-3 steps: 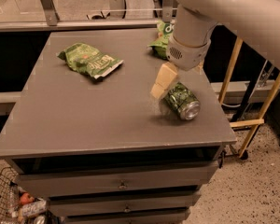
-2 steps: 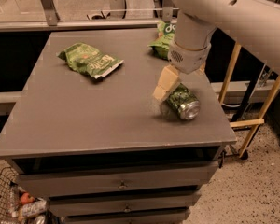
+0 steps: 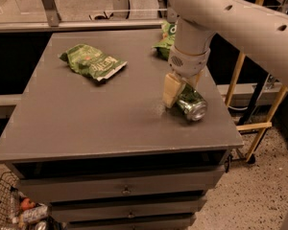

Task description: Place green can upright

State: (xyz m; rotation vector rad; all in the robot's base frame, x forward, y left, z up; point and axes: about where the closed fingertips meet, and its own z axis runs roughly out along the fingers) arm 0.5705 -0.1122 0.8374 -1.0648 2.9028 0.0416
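Observation:
The green can (image 3: 194, 106) lies on its side near the right edge of the grey table (image 3: 101, 114), its silver end facing the front right. My gripper (image 3: 183, 96) hangs from the white arm straight over the can's rear half. One cream finger (image 3: 170, 90) stands against the can's left side and the other shows behind its right side. The jaws are open and straddle the can, which rests on the table.
A crinkled green snack bag (image 3: 92, 61) lies at the table's back left. A second green bag (image 3: 164, 40) lies at the back right, partly behind the arm. Drawers are below the tabletop. A wire basket (image 3: 14, 210) stands on the floor at the left, and yellow bars (image 3: 252, 126) at the right.
My gripper has sunk a little lower around the can. The can has shifted slightly to the back right.

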